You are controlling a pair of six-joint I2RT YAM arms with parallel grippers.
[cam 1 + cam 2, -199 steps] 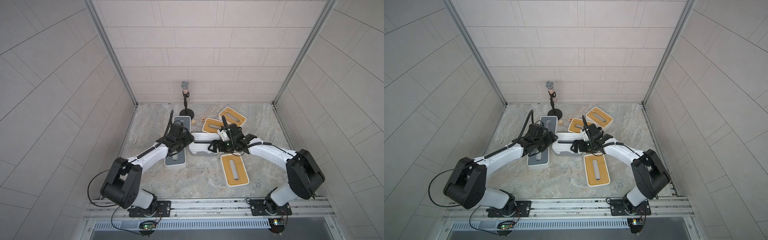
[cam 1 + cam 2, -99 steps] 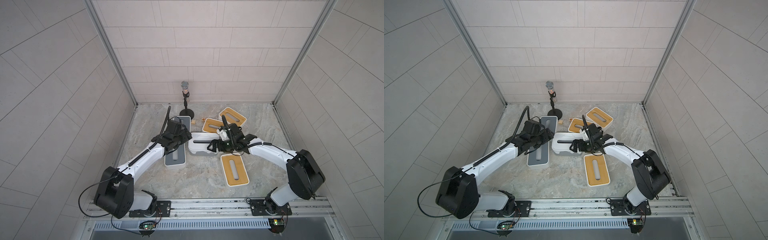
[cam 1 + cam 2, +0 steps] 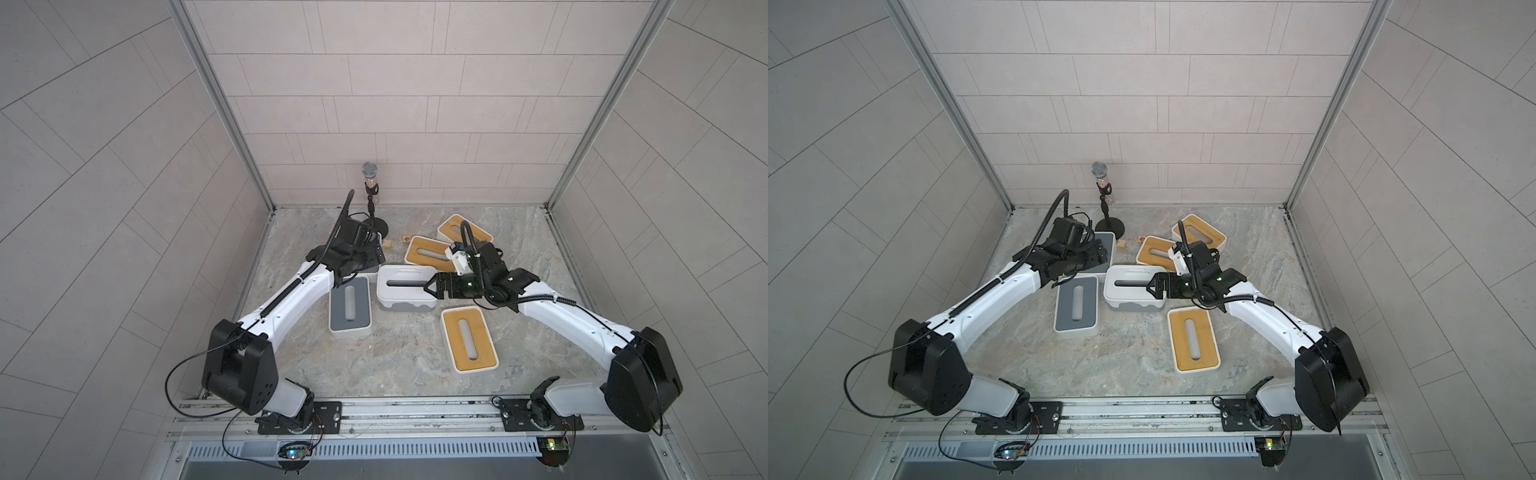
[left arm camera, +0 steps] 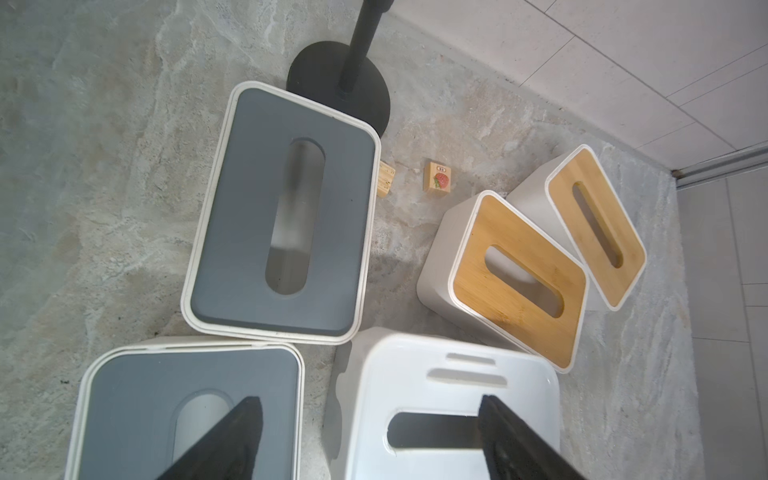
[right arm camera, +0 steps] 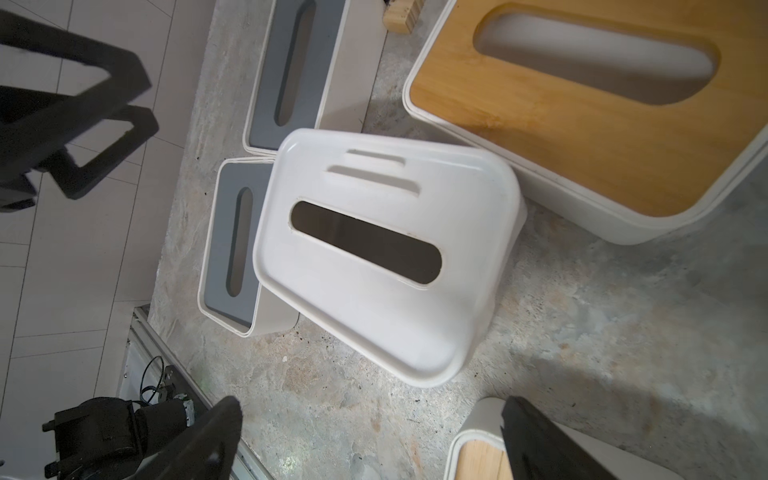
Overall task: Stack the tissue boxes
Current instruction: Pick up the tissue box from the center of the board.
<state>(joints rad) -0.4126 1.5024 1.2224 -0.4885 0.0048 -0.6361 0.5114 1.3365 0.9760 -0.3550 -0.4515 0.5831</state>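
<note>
A white tissue box with a grey base (image 3: 403, 286) lies mid-floor. Beside it, on the left, is a grey-lidded box (image 3: 350, 309); a second grey-lidded one (image 4: 282, 224) sits behind that, largely hidden under my left arm in both top views. Three bamboo-lidded boxes lie apart: one in front (image 3: 468, 345), two behind (image 3: 426, 253) (image 3: 453, 226). My left gripper (image 4: 368, 401) (image 3: 361, 268) hangs open and empty above the gap between the nearer grey box and the white box. My right gripper (image 5: 370, 409) (image 3: 432, 289) is open and empty by the white box's right end.
A microphone on a black stand (image 3: 371, 195) rises at the back, its round base (image 4: 340, 91) touching the far grey box. Two small wooden cubes (image 3: 387, 244) (image 4: 437, 178) lie behind the boxes. Tiled walls close in the left, right and back.
My left gripper has drawn back from the white box's left end, up and towards the rear left. The right gripper has moved slightly right; the white box has stayed put.
</note>
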